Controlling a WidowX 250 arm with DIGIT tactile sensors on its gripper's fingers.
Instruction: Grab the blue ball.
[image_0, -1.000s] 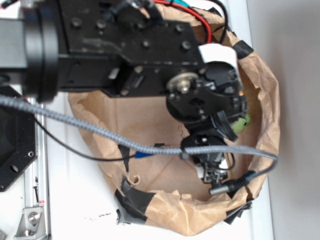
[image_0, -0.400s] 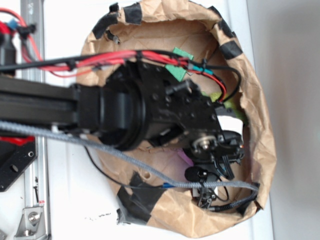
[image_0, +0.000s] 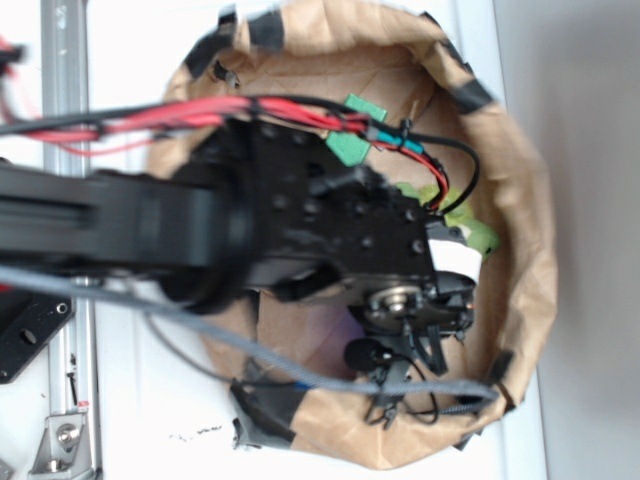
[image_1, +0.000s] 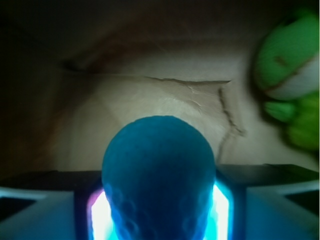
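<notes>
The blue ball (image_1: 159, 165), round and dimpled, fills the bottom middle of the wrist view. It sits between the two pale fingers (image_1: 35, 215) of my gripper (image_1: 159, 205). The jaws are open around it, with only thin bright slits of light on either side. The crumpled brown paper floor of the bag lies beyond it. In the exterior view the black arm (image_0: 300, 230) reaches into the paper bag (image_0: 525, 230). The arm covers the ball there, and the gripper's fingers are hidden beneath the wrist.
A green plush toy (image_1: 287, 75) lies at the upper right of the wrist view, near the bag's right wall (image_0: 472, 228). A flat green block (image_0: 350, 145) sits at the back of the bag under red and black cables (image_0: 250, 110). A metal rail (image_0: 65, 100) runs along the left.
The gripper head has moved slightly lower in the bag, beside the plush toy.
</notes>
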